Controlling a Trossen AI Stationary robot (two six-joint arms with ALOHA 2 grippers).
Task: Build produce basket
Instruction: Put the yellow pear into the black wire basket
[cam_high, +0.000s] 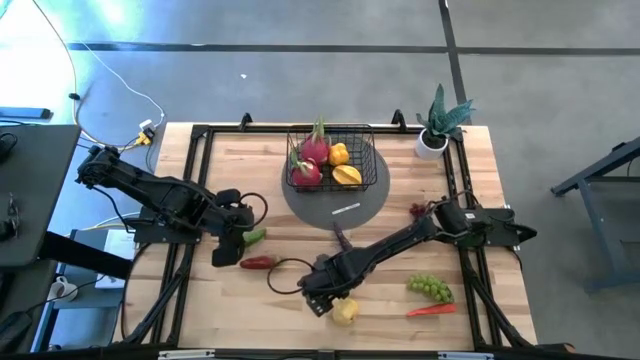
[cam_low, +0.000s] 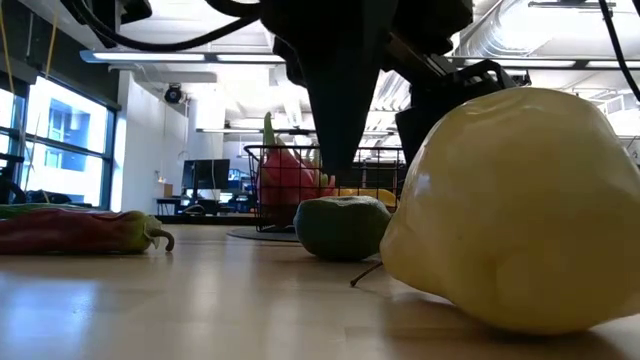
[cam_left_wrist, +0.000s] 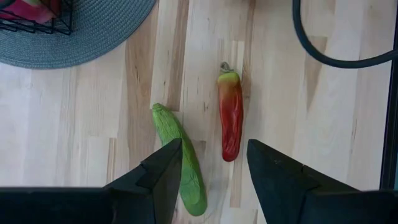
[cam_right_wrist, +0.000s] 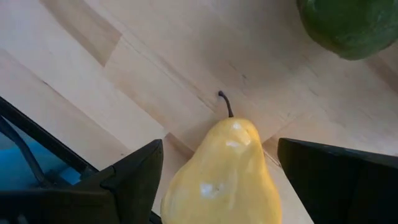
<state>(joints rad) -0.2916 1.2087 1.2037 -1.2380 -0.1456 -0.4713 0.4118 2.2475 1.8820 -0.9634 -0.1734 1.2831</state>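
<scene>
Your basket (cam_high: 372, 150), upper centre of the high view, holds only dragon fruits and yellow-orange pieces. Your right gripper (cam_right_wrist: 214, 180) hangs with fingers wide open around the yellow pear (cam_right_wrist: 222, 171), not gripping; your left gripper (cam_left_wrist: 214, 171), also open, hovers over cucumber (cam_left_wrist: 180, 158) and chilli (cam_left_wrist: 230, 119). Grapes (cam_high: 430, 287) and carrot (cam_high: 432, 310) remain on the tabletop (cam_high: 230, 300).

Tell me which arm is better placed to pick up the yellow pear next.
Right. The right gripper hangs directly over the yellow pear, fingers open on either side of it. The left gripper is across the table, open above the cucumber and chilli.
</scene>
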